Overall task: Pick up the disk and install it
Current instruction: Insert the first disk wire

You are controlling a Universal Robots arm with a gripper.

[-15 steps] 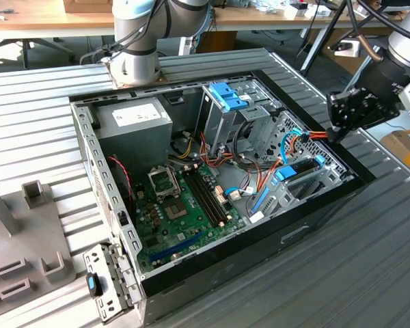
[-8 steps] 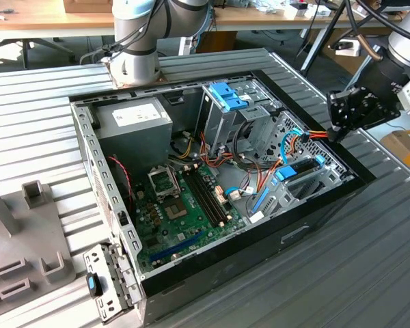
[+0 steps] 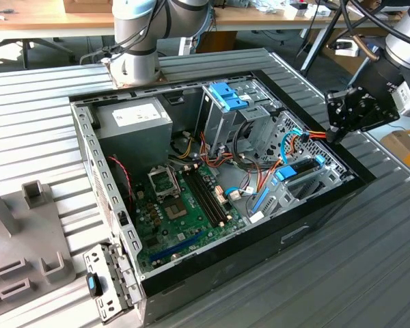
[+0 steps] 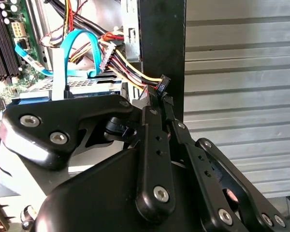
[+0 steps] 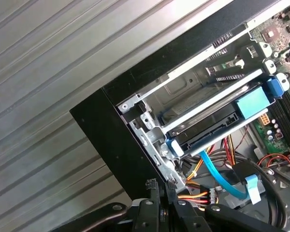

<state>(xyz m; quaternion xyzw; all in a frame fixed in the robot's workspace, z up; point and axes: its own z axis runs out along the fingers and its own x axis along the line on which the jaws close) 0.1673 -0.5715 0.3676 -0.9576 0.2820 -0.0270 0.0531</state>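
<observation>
The disk [image 3: 302, 166], a black drive in a bright blue carrier, lies in the metal bay at the corner of the open computer case on the exterior view's right. In the first wrist view the disk [image 5: 208, 130] rests in that bay, with a blue data cable [image 5: 222, 174] leading off its end. My gripper [image 3: 330, 133] hovers at the case's black wall, just beyond the disk. In both wrist views its fingers [image 4: 152, 121] stand close together on a small black connector [image 4: 164, 83] of yellow, red and black wires. The gripper [image 5: 160, 187] is beside the bay's corner.
Inside the case are the green motherboard [image 3: 184, 205], a grey power supply [image 3: 133, 119] and an upright cage with a light-blue latch [image 3: 227, 96]. A perforated bracket with a blue clip [image 3: 102, 283] lies outside the near corner. The arm's base [image 3: 137, 61] stands behind the case on the ribbed table [image 3: 328, 273].
</observation>
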